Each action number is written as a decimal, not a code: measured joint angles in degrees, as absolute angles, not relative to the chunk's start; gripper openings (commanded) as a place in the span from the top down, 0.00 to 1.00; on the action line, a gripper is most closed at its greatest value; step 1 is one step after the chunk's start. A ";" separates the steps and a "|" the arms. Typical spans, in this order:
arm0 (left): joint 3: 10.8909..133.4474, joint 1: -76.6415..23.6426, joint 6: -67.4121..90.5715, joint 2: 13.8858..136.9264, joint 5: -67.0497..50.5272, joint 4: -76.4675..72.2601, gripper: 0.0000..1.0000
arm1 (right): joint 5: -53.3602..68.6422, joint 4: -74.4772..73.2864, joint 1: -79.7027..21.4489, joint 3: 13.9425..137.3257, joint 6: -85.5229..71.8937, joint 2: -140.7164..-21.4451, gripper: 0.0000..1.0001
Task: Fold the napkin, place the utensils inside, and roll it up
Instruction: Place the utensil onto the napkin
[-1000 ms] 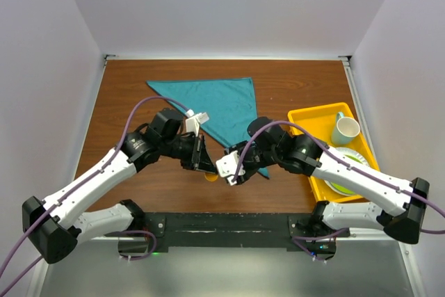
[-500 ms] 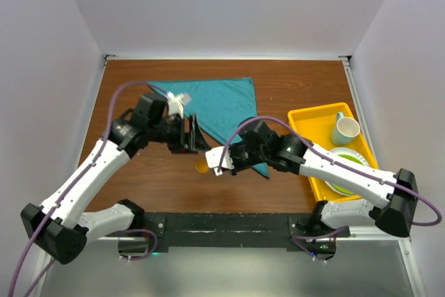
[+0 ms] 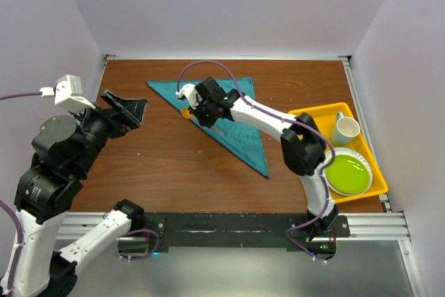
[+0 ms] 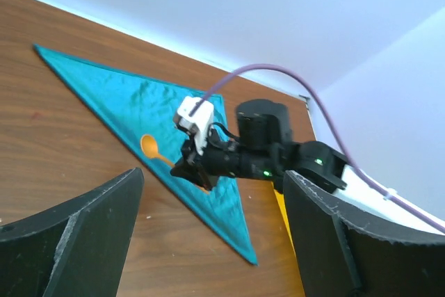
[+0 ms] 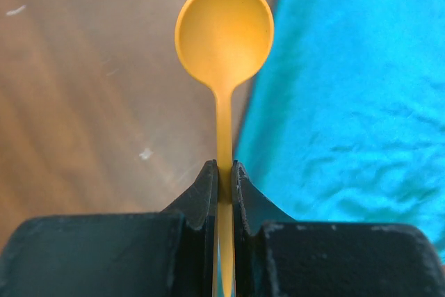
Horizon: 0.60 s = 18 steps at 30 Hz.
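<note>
The teal napkin (image 3: 233, 113) lies folded into a triangle on the wooden table, one point toward the near edge. My right gripper (image 3: 199, 111) is shut on the thin handle of the orange spoon (image 3: 186, 111) and holds it at the napkin's left slanted edge. In the right wrist view the spoon's handle is clamped in the gripper (image 5: 224, 172), its bowl (image 5: 224, 29) over bare wood just beside the napkin (image 5: 354, 95). My left gripper (image 3: 127, 106) is raised high at the left, open and holding nothing. Its wrist view looks down on the napkin (image 4: 139, 109) and the spoon (image 4: 149, 146).
A yellow tray (image 3: 306, 115) stands at the right edge with a pale cup (image 3: 345, 130) and a green plate (image 3: 348, 174) in it. White walls enclose the table on three sides.
The left gripper opened, let go of the spoon and rose away to the left. The right gripper shut on the spoon's handle and carried it from the table's front to the napkin's left edge.
</note>
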State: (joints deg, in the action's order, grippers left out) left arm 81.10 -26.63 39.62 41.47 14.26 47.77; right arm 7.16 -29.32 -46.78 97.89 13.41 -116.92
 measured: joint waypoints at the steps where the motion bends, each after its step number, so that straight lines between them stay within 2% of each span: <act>1: 81.10 -26.63 39.62 41.28 15.09 47.92 0.15 | 6.00 -30.48 -46.61 100.92 12.21 -119.77 1.00; 6: 80.34 -26.63 39.92 42.61 15.97 49.47 0.17 | 1.80 -33.93 -46.41 109.82 8.01 -128.42 1.00; 18: 78.32 -26.63 41.98 42.76 15.14 51.53 0.18 | 0.40 -35.18 -44.56 112.44 5.56 -130.34 1.00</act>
